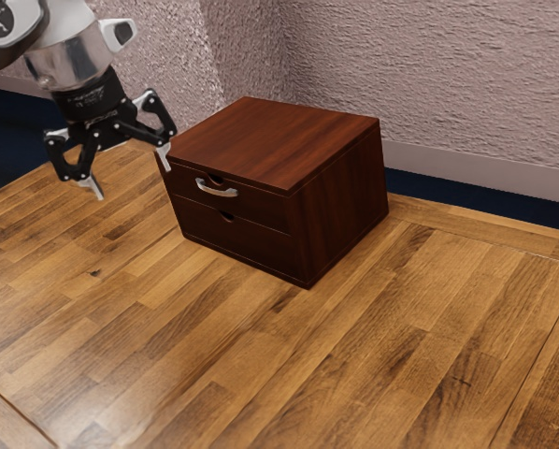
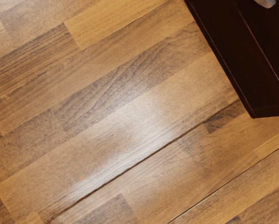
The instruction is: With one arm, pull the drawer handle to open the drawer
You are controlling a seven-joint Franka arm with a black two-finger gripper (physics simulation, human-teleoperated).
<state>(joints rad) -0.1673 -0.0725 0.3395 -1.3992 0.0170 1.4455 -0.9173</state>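
A dark red-brown wooden cabinet with two drawers stands on the wooden floor. Its upper drawer carries a curved silver handle; the lower drawer sits beneath it. Both drawer fronts look flush with the cabinet. My black gripper hangs open above the floor, to the exterior view's left of the cabinet and level with the upper drawer, its fingers wide apart and holding nothing. One fingertip is close to the cabinet's upper left corner. In the wrist view the cabinet's front face shows beside floorboards, with a bit of the handle.
The wooden plank floor spreads wide in front of the cabinet. A textured wall with a pale baseboard runs behind, above a dark blue strip.
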